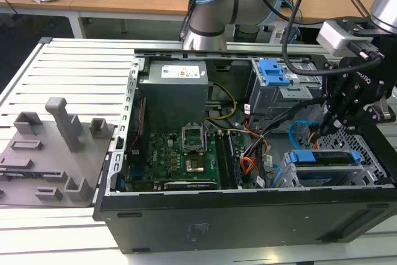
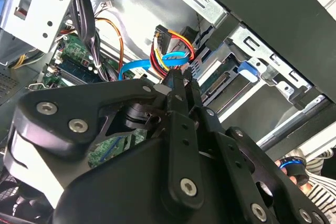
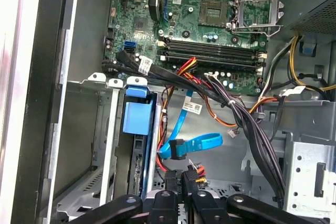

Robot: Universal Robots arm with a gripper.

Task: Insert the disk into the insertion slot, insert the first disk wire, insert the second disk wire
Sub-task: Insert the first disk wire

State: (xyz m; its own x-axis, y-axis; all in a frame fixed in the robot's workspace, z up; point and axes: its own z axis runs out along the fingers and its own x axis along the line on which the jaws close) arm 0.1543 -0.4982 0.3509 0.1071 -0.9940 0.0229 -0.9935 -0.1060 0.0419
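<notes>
Inside the case (image 1: 248, 218), disk (image 1: 324, 157) sits in slot (image 1: 371, 173); gripper (image 2: 181, 80) hangs just beside it, fingers (image 2: 176, 108) closed tight on red-yellow wire (image 2: 160, 51); blue wire (image 3: 202, 141) lies free nearby.

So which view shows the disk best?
The exterior view. There the disk lies in the slot, with its blue carrier visible across its whole width. The first wrist view shows it edge-on, between the slot's metal walls. The second wrist view catches just one end, with a blue tab.
</notes>
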